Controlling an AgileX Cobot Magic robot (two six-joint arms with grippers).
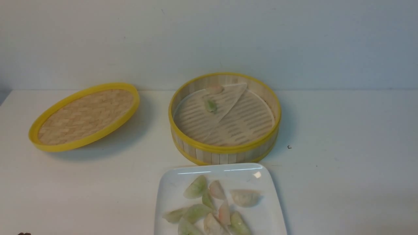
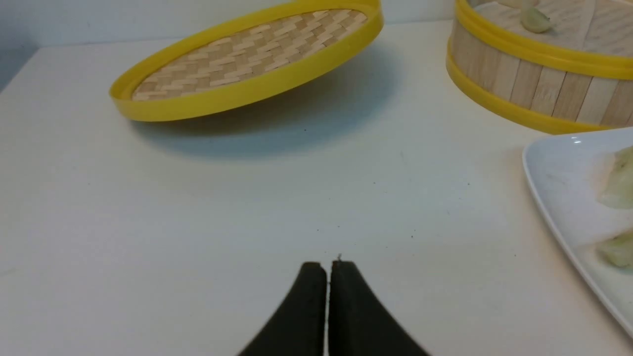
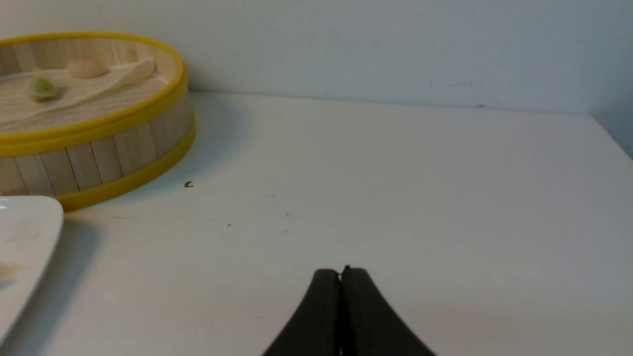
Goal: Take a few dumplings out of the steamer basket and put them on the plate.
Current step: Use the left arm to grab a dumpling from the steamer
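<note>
White table (image 1: 343,163), plated dumplings (image 1: 196,187) between left claw (image 2: 327,265) and right claw (image 3: 340,272), both pressed together.

The plate (image 1: 172,186) and its nearest dumplings (image 1: 212,226) are cut off by the front view's bottom edge.

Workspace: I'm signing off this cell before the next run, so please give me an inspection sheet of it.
Surface: white table, a few faint marks.
Job's things: steamer basket open, holding two dumplings on its folded liner; the plate in front of it holds a pile of them.
Clutter: lid left of the basket, tilted; small dark speck right of the basket.
Tools: left tool shut, empty; right tool shut, empty; both above the table.
Cables: nothing seen.
Surroundings: plain pale wall behind.
</note>
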